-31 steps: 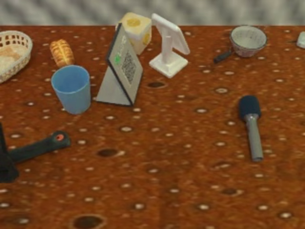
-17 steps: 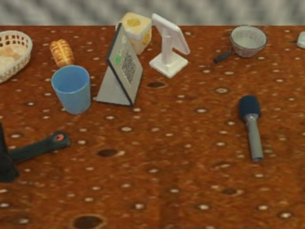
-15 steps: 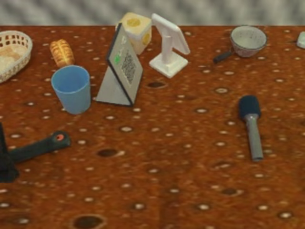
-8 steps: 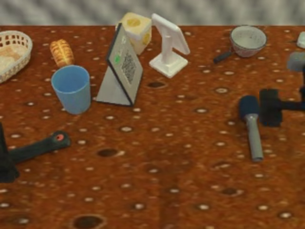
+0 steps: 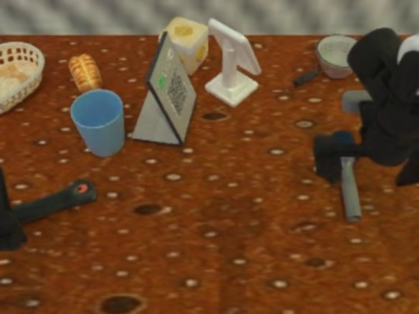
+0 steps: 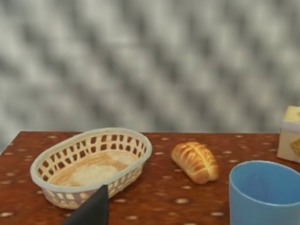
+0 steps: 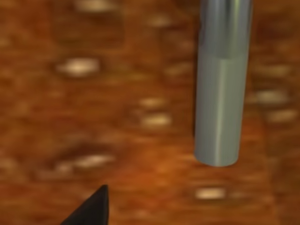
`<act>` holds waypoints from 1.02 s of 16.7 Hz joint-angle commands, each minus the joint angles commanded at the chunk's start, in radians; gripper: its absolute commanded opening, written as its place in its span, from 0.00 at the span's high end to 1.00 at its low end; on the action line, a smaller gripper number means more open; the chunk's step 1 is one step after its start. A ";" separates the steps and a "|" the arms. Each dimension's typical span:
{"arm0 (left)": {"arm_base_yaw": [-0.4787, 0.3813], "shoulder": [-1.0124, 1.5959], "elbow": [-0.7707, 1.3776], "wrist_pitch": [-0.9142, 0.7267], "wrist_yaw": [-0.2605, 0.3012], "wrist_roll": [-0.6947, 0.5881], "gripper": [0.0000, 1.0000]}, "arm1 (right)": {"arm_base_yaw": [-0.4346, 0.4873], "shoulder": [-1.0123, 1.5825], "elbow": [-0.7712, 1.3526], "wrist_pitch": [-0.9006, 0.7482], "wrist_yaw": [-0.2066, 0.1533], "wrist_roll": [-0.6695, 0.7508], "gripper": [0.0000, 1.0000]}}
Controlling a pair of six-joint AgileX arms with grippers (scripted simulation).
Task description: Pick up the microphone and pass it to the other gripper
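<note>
Microphone [image 5: 347, 180]: lies on the surface, long axis running near-to-far, directly beneath our right hand [image 5: 334, 157], slightly farther back than our parked left; finger spread we cannot tell.

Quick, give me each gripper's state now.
Left gripper: cannot be told, parked at table's left.
Right gripper: cannot be told, over the microphone.

The brown speckled bench [image 5: 216, 248] carries a wicker basket [image 5: 16, 69], bread roll [image 5: 85, 70], blue cup [image 5: 98, 121], grey tent card [image 5: 167, 95], yellow block [image 5: 186, 40], white stand [image 5: 232, 62], small pan [image 5: 330, 55], black handle [image 5: 49, 203] and the microphone [image 5: 349, 190].
</note>
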 joint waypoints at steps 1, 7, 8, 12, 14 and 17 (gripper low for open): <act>0.000 0.000 0.000 0.000 0.000 0.000 0.00 | 0.001 0.006 0.004 -0.003 0.000 0.001 0.00; 0.000 0.000 0.000 0.000 0.000 0.000 0.00 | -0.003 0.015 -0.006 0.015 0.000 -0.001 0.00; 0.000 0.000 0.000 0.000 0.000 0.000 0.00 | -0.003 0.030 -0.015 0.038 0.000 -0.002 0.00; 0.000 0.000 0.000 0.000 0.000 0.000 0.00 | -0.006 0.134 -0.074 0.209 0.000 -0.004 0.00; 0.000 0.000 0.000 0.000 0.000 0.000 0.00 | -0.007 0.187 -0.106 0.296 0.001 -0.005 0.00; 0.000 0.000 0.000 0.000 0.000 0.000 0.00 | -0.008 0.229 -0.128 0.353 0.001 -0.005 0.00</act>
